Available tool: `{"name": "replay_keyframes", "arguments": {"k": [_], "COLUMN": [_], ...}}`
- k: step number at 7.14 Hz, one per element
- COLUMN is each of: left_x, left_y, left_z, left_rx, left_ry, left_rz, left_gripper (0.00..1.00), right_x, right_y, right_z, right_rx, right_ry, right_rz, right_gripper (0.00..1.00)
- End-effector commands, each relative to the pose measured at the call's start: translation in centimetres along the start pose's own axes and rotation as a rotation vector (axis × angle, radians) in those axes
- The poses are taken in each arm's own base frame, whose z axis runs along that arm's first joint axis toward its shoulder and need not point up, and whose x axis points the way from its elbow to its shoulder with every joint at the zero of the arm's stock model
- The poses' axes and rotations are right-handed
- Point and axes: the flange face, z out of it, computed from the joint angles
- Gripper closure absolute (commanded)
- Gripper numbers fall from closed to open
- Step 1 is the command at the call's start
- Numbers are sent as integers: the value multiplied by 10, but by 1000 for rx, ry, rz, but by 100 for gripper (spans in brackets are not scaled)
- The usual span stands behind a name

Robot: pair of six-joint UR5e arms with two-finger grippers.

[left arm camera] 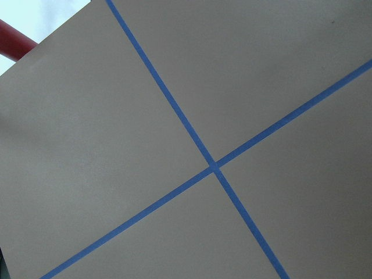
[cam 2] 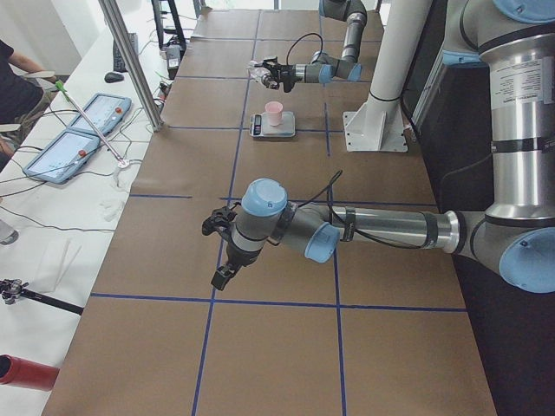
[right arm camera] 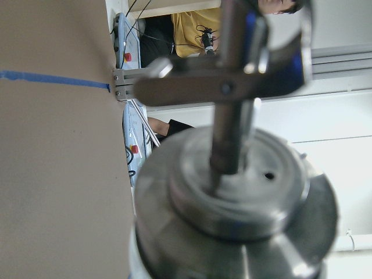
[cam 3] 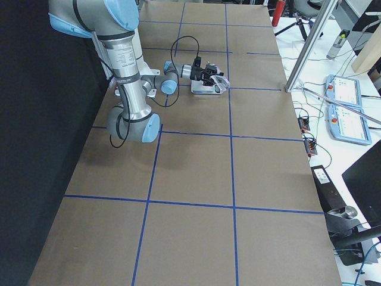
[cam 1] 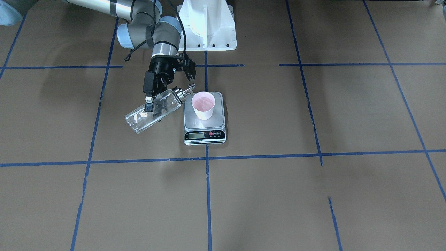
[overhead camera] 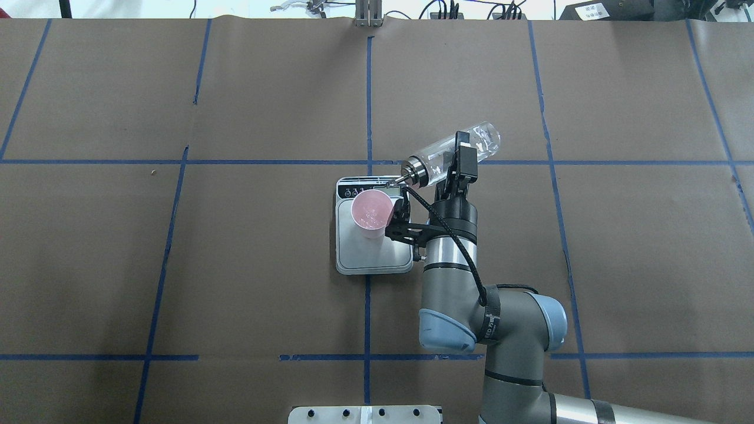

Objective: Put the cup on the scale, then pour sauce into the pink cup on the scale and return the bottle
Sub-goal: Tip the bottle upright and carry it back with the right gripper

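Observation:
The pale pink cup (cam 1: 203, 104) stands upright on the steel plate of the scale (cam 1: 205, 136). My right gripper (cam 1: 153, 105) is shut on the clear glass bottle (cam 1: 141, 120) around its middle. It holds the bottle tilted in the air, with the metal spout (cam 1: 190, 88) close above the cup's rim. I see no stream of sauce. The overhead view shows the same: bottle (overhead camera: 433, 158), cup (overhead camera: 371, 212), scale (overhead camera: 371, 262). The right wrist view is filled by the bottle's metal collar (right arm camera: 232, 197). My left gripper (cam 2: 221, 260) shows only in the exterior left view, far from the scale; I cannot tell whether it is open.
The white robot base (cam 1: 209, 28) stands just behind the scale. Blue tape lines (left arm camera: 212, 165) cross the brown table. Operator tablets (cam 2: 78, 130) lie beyond the table's edge, and a red cylinder (cam 2: 22, 373) lies near its corner.

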Motion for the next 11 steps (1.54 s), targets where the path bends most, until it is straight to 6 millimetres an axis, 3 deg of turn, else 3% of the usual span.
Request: {"name": "replay_keyframes", "arguments": {"k": [1, 5, 6, 7, 9, 11], "left_x": [0, -1, -1, -2, -2, 1], "left_y": [-3, -5, -6, -9, -10, -15], "left_z": [-1, -2, -2, -3, -4, -17], "left_rx": [1, 4, 7, 11, 14, 36], "left_ry": [0, -2, -2, -6, -7, -16], "left_rz": [0, 1, 2, 4, 4, 13], "left_gripper": [0, 0, 0, 0, 0, 0], "right_x": [12, 26, 43, 58, 65, 61], "right_y": [-6, 9, 11, 23, 63, 139], "right_z": [-5, -2, -4, 5, 42, 79], "right_rx": [11, 7, -17, -36, -167, -315], "right_ry": [-63, -232, -289, -311, -371, -360], "right_rz": [257, 792, 977, 1036, 1245, 1287], "right_gripper": [100, 100, 100, 100, 100, 100]}}
